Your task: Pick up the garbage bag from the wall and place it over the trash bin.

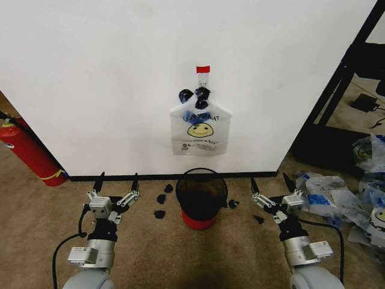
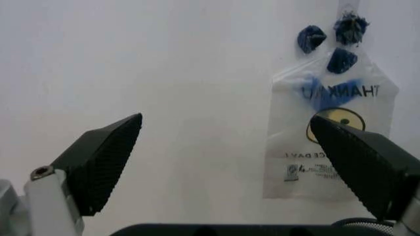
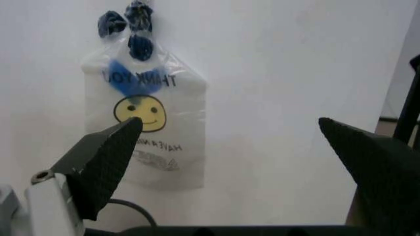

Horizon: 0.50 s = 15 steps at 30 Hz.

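room: a plain white wall (image 1: 120,84) with a black baseboard stood ahead of the robot, above a tan carpet floor (image 1: 198,259); a red fire extinguisher (image 1: 27,150) leaned at the far left and a heap of similar bags (image 1: 355,198) lay on the floor at the right.
garbage bag: the garbage bag (image 1: 200,129) hung flat against the wall by its clear handles from a small hook (image 1: 203,77) under a strip of red tape (image 1: 203,69).
bag's axis: its long axis ran vertically, handles bunched at the top, closed bottom edge pointing down; the smiley face and print faced the wall.
trash bin: the trash bin (image 1: 201,198) stood upright on the floor directly below the bag, near the baseboard, its mouth open upward; small dark scraps lay around it.
left gripper: the left gripper (image 1: 114,189) sat low to the left of the bin, fingers spread wide and holding nothing.
right gripper: the right gripper (image 1: 274,188) sat low to the right of the bin, fingers likewise spread and empty.
key relation: the bag lay above and forward of both grippers, between them; from the left it sat up and to the right, from the right up and to the left.
nearer arm: judging by the head view, the two looked about equally placed, the right perhaps slightly closer.
stage: the bag appeared not yet lifted off the hook.
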{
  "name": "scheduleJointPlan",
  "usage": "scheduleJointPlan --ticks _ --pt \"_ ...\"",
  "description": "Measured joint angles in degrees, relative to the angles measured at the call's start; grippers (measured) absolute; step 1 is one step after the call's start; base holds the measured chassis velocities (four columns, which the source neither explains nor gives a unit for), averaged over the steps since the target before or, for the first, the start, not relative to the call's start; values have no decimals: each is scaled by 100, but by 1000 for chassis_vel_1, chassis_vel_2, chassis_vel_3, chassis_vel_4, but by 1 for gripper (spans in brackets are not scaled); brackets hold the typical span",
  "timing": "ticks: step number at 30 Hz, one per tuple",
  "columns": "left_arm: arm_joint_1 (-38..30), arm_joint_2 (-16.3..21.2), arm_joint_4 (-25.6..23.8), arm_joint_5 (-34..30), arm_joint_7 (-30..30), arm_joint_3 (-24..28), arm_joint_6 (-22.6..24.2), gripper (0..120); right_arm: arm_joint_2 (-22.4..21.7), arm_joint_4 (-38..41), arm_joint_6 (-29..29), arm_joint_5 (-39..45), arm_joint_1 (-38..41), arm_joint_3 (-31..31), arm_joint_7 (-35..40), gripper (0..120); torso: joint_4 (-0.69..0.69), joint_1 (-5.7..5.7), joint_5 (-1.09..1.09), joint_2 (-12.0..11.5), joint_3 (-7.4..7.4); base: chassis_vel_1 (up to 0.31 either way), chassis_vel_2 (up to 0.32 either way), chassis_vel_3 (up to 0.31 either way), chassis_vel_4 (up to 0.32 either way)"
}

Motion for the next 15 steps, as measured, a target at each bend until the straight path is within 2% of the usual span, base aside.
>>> scheduleJointPlan --ticks 6,15 --pt "21 -42 52 28 0 50 -1 100 -267 -176 168 -13 122 -19 133 100 0 0 0 0 0 0 0 0 0" --pt "15 -66 78 47 -6 36 8 100 -330 -679 96 481 629 -248 327 100 1 0 1 0 0 0 0 0 0"
